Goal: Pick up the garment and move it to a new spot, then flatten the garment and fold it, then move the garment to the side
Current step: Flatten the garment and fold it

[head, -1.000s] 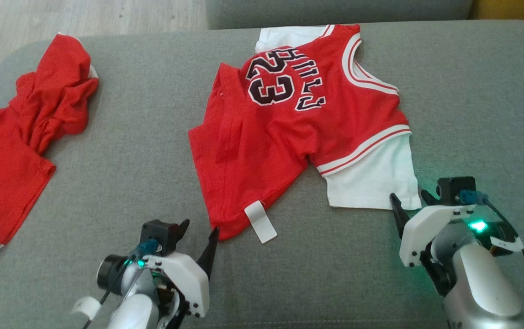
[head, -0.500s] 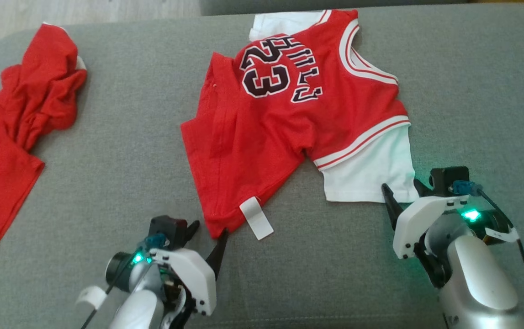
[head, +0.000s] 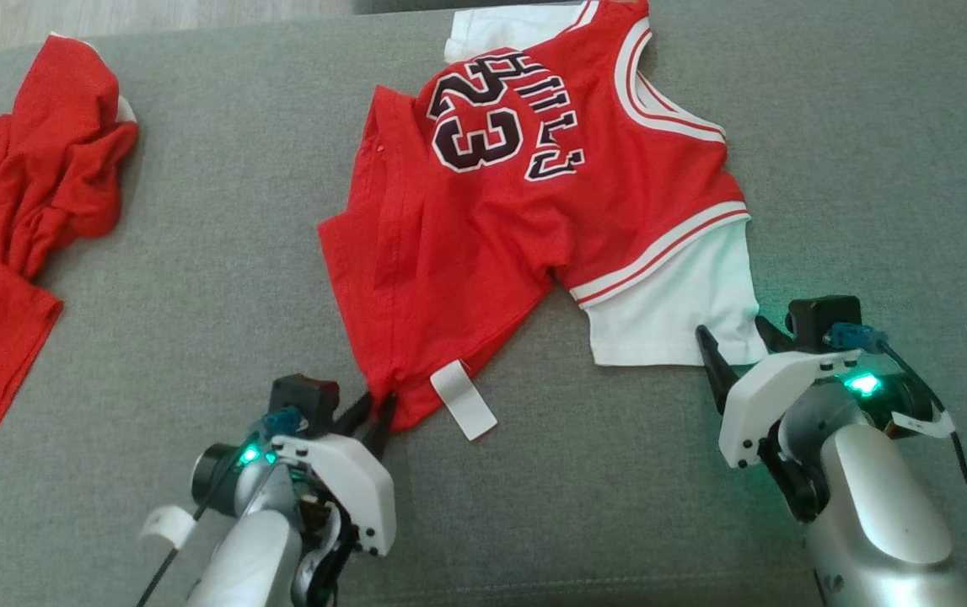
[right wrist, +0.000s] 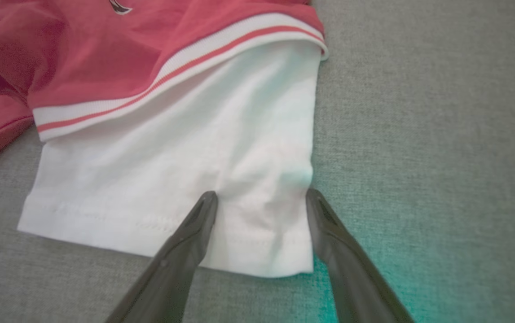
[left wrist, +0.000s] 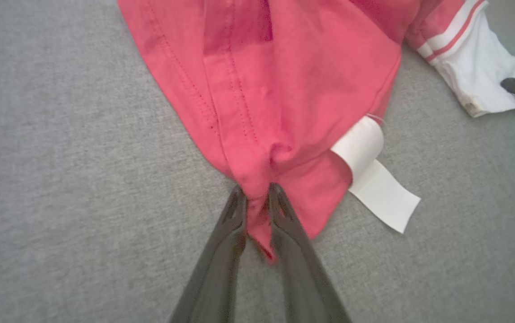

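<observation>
Here is the red jersey [head: 491,244], spread out in the middle of the grey upholstered seat [head: 196,278], number 23 facing up and the neckline pointing away from the robot. Down at the near hem, the left gripper [head: 375,403] has it! The left wrist view shows the two dark fingers [left wrist: 284,215] pinched together on the corner of the red fabric [left wrist: 284,89], jaws closed with only cloth between them, and the hem bunches into a little pucker right above the tips. Just beside that grip, a white label [head: 462,400] sticks out from the hem and curls over, its free end on the seat.

Over on the other side, the right gripper [head: 732,330] sits at the white sleeve [head: 677,312] that pokes out below the striped armhole trim. Its jaws are wide apart. In the right wrist view one finger [right wrist: 194,224] rests on top of the white cloth [right wrist: 194,157], while the other runs along the sleeve's outer edge, so the sleeve's corner lies between them but is not clamped. A green light [head: 862,385] glows on that wrist.

Well apart, at the far left of the seat, a second red garment [head: 19,236] lies crumpled in a heap.
</observation>
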### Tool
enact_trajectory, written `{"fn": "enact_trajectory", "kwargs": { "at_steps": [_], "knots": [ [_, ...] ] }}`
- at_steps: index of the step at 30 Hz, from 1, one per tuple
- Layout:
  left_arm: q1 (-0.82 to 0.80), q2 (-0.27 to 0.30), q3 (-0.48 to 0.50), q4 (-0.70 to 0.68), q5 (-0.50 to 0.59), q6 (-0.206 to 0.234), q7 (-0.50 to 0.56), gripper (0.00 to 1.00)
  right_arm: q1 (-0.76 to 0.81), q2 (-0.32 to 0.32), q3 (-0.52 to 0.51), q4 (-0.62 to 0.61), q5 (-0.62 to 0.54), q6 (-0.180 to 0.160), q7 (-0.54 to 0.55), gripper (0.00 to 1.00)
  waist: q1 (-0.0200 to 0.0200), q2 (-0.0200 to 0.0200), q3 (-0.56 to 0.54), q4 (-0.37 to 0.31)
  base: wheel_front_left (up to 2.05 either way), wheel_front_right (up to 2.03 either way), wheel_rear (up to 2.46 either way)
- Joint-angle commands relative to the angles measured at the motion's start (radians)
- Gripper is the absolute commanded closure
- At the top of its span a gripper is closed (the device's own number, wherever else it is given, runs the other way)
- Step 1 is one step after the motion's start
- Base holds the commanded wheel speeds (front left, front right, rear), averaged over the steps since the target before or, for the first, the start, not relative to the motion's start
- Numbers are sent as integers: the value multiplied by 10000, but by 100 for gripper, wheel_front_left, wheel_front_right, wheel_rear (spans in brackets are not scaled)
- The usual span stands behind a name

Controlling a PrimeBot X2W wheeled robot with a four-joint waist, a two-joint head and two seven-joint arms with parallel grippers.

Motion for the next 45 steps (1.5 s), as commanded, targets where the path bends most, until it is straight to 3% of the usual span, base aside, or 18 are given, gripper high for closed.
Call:
{"fn": "enact_trajectory", "kwargs": {
  "at_steps": [1,2,3,4,5,10,14,26,32,40,45],
  "knots": [
    [-307,21,215,-146,-52,-4,-75,77,-113,-18,306,-83,34,-7,8,0,0,0,11,7,0,0,0],
    [-333,21,186,-129,-56,-3,-91,86,-122,-18,306,-88,40,-7,-14,0,0,0,17,18,0,0,0],
    [-356,21,156,-115,-67,-3,-102,100,-126,-18,307,-93,95,-7,-57,20,0,0,16,30,0,0,0],
    [-367,20,124,-104,-87,-11,-110,100,-125,-18,324,-82,197,-7,-92,85,0,0,1,39,0,0,0],
    [-367,20,99,-105,-123,-24,-111,100,-124,-18,403,-72,303,-7,-132,100,0,0,-22,46,0,0,0],
    [-19,20,287,-754,-816,-75,-16,100,-127,-18,345,-314,1077,-7,-438,100,0,0,-282,-11,0,0,0],
    [582,52,668,-2387,-1653,-160,319,100,-12,-18,-88,-1381,2022,-7,-509,100,0,0,-596,-72,0,0,0],
    [1234,993,1508,-9318,-4767,-501,3000,100,565,-18,-2184,-8375,5662,-7,1701,100,0,0,-1429,-444,0,0,0],
    [528,1341,2045,-11619,-6230,-230,4225,100,-222,-18,-3671,-10848,6887,-7,2887,100,0,0,-1432,-713,0,0,0],
    [-826,1595,2461,-12626,-7125,409,5324,100,-2177,-18,-4852,-11369,6696,-7,4459,100,0,0,-990,-942,0,0,0],
    [-2589,1886,2458,-11193,-6920,608,5938,100,-4009,-18,-4784,-9931,5874,-7,4928,100,0,0,126,-936,0,0,0]
  ]
}}
